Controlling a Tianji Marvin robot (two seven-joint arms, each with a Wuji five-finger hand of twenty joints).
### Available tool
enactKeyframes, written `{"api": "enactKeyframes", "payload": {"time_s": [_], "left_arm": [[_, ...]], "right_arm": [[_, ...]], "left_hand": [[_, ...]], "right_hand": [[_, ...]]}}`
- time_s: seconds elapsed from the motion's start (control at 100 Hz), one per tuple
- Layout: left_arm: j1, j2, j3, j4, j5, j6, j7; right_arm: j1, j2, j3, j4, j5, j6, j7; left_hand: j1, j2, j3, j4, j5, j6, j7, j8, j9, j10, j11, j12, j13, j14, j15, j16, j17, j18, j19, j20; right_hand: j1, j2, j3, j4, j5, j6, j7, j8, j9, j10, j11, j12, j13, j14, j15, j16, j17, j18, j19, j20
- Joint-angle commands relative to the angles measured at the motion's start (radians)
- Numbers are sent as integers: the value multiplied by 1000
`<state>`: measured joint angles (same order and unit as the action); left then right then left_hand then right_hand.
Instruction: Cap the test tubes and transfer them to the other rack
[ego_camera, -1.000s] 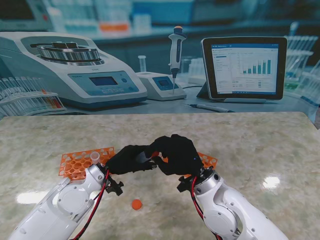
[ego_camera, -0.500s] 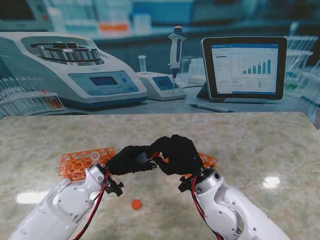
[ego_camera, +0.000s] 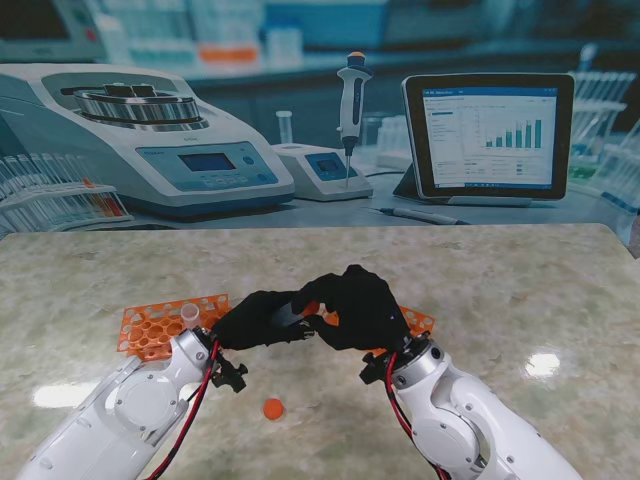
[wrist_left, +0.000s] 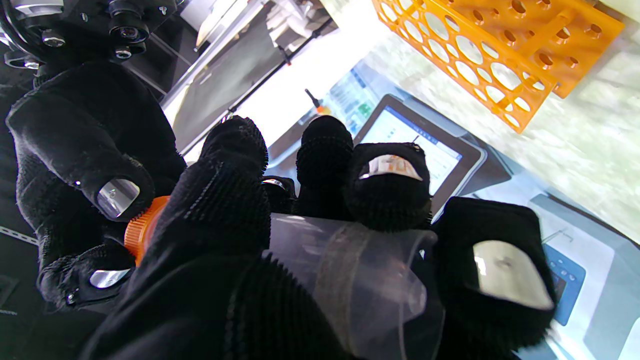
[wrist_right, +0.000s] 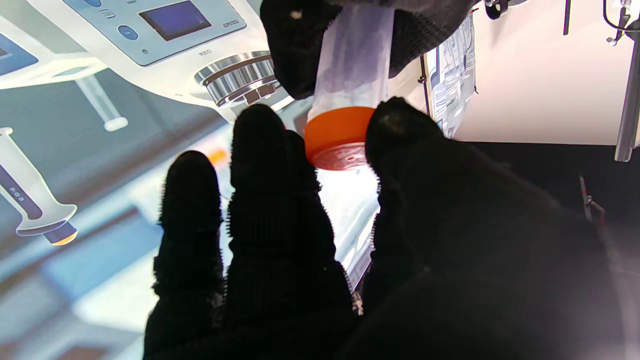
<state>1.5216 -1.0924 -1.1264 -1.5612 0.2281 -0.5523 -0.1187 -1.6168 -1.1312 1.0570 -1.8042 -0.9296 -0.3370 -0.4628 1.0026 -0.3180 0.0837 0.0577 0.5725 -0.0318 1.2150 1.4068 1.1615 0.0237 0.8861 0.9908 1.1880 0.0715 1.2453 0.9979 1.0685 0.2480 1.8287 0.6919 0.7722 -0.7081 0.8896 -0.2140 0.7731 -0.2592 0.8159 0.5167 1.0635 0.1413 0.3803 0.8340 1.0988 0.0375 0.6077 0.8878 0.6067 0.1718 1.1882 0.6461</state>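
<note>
Above the table's middle, my left hand (ego_camera: 258, 318) is shut on a clear test tube (wrist_left: 350, 280) held level. My right hand (ego_camera: 362, 308) meets it from the right, thumb and fingers closed around an orange cap (ego_camera: 311, 308) at the tube's mouth. The right wrist view shows the cap (wrist_right: 337, 137) seated on the tube (wrist_right: 352, 65) between my thumb and fingers. One uncapped tube (ego_camera: 190, 314) stands in the orange rack (ego_camera: 150, 328) on the left. A second orange rack (ego_camera: 416, 321) lies partly hidden behind my right hand.
A loose orange cap (ego_camera: 272, 408) lies on the marble table (ego_camera: 520, 300) near me, between my forearms. A centrifuge (ego_camera: 150, 140), a pipette on a stand (ego_camera: 352, 100) and a tablet (ego_camera: 490, 135) line the far edge.
My right hand has turned slightly on the cap, and a bit of orange now shows between the two hands. The left hand and tube stay in place.
</note>
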Motion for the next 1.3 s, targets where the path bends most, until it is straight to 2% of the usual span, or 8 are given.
{"api": "enactKeyframes", "payload": {"time_s": [0.0, 0.3, 0.36, 0.44, 0.7, 1.08, 1.15, 1.29], "left_arm": [[0, -3, 1, -13, 0, 0, -2], [1, -3, 0, -14, 0, 1, -1], [1, -3, 1, -14, 0, 1, -1], [1, -3, 1, -14, 1, 2, -2], [0, -3, 2, -15, 0, 3, -2], [0, -3, 2, -15, 0, 4, -3], [-1, -3, 2, -15, 0, 5, -4], [0, -3, 1, -16, 0, 5, -4]], "right_arm": [[-11, 2, -1, 0, -2, 2, 12], [-15, 5, 5, -3, -22, 8, 1], [-18, 5, 8, -4, -25, 7, -1], [-21, 6, 13, -6, -28, 6, -4], [-28, 7, 24, -12, -38, -1, -15], [-31, 7, 31, -15, -40, -11, -13], [-32, 8, 33, -16, -43, -10, -13], [-33, 10, 37, -19, -47, -6, -8]], "left_hand": [[26, 58, 2, -4, -6, -40, 14, 29, 6, -36, 18, 15, 70, -38, 13, 17, 20, -154, 190, 9], [24, 58, 1, -3, -7, -42, 14, 28, 6, -37, 18, 15, 70, -38, 11, 19, 20, -154, 190, 9], [24, 59, 1, -3, -7, -41, 14, 28, 6, -35, 18, 15, 70, -38, 10, 20, 20, -154, 190, 9], [25, 58, 2, -2, -6, -41, 14, 28, 7, -37, 18, 15, 70, -38, 10, 20, 20, -154, 190, 9], [25, 58, 1, -2, -6, -41, 14, 28, 7, -37, 18, 14, 70, -38, 9, 22, 20, -154, 191, 9], [25, 59, 2, -2, -7, -42, 14, 28, 6, -38, 18, 14, 70, -38, 9, 23, 20, -154, 191, 9], [25, 59, 2, -2, -8, -42, 14, 28, 6, -37, 18, 14, 70, -38, 9, 23, 20, -154, 191, 9], [24, 59, 1, -2, -8, -42, 14, 28, 6, -37, 18, 15, 70, -38, 8, 24, 20, -154, 191, 9]], "right_hand": [[-10, 30, -24, 27, -55, 30, 13, -19, -4, -148, -1, -22, -61, 1, -63, -29, -44, 20, 8, 25], [-78, 65, -83, 34, -82, 33, -25, -40, -64, -162, -36, -105, -177, 38, -175, -134, -179, 46, -68, 24], [-87, 70, -91, 35, -81, 33, -31, -39, -68, -158, -45, -132, -185, 43, -192, -150, -193, 53, -80, 23], [-100, 80, -107, 41, -81, 35, -52, -34, -78, -156, -41, -209, -200, 54, -212, -178, -215, 61, -105, 21], [-145, 118, -128, 51, -79, 44, -125, -45, -108, -146, -81, -258, -249, 79, -282, -243, -273, 90, -176, -10], [-187, 160, -166, 64, -91, -29, -191, -76, -132, -135, -133, -312, -284, 111, -318, -291, -306, 107, -211, -30], [-191, 159, -175, 63, -92, -71, -196, -78, -142, -133, -145, -324, -291, 115, -323, -300, -311, 108, -216, -33], [-200, 170, -191, 66, -100, -97, -205, -92, -165, -126, -175, -362, -311, 120, -337, -322, -325, 111, -229, -42]]}}
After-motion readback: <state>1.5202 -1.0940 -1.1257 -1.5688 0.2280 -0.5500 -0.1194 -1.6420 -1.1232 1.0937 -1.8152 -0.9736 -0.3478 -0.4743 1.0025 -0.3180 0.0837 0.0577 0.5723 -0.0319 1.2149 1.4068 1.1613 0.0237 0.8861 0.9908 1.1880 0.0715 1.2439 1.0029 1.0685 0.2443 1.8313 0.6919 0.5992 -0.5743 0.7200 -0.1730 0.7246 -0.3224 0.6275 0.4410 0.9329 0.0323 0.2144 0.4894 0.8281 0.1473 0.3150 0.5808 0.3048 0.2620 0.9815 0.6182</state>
